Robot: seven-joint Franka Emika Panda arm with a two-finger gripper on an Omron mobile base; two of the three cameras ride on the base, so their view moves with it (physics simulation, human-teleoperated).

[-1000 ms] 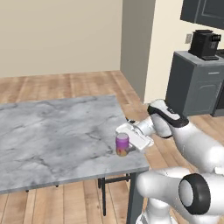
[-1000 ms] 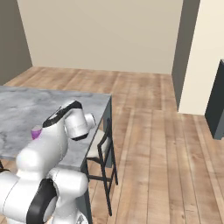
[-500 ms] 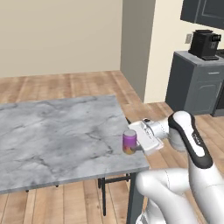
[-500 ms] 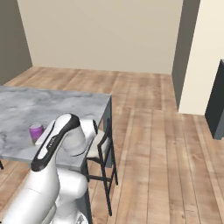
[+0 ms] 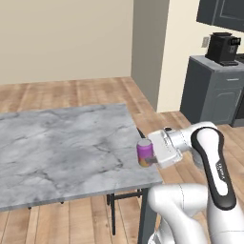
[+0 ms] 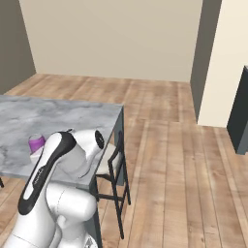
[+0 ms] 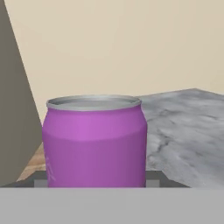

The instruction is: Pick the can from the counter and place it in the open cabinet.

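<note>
The purple can (image 5: 144,151) stands upright at the right edge of the marble counter (image 5: 62,138), with my gripper (image 5: 149,156) shut on its sides from the right. In the hand view the can (image 7: 96,142) sits close between the dark fingertips (image 7: 40,183), with the counter (image 7: 183,122) behind it. From the right base view the can (image 6: 35,143) peeks out left of my raised arm, above the counter (image 6: 68,116). I cannot tell whether it touches the slab. A dark grey wall cabinet (image 5: 223,12) hangs at the top right; its door state is unclear.
A black coffee machine (image 5: 223,47) stands on a grey base cabinet (image 5: 214,93) at the right. A grey wall column (image 5: 150,47) rises behind the counter. A dark-framed stool (image 6: 115,162) sits at the counter's near corner. Wooden floor lies open to the right.
The can, held in my gripper, has shifted right toward the counter's edge. My arm has drawn back, so the forearm now stands steeply beside the hand.
</note>
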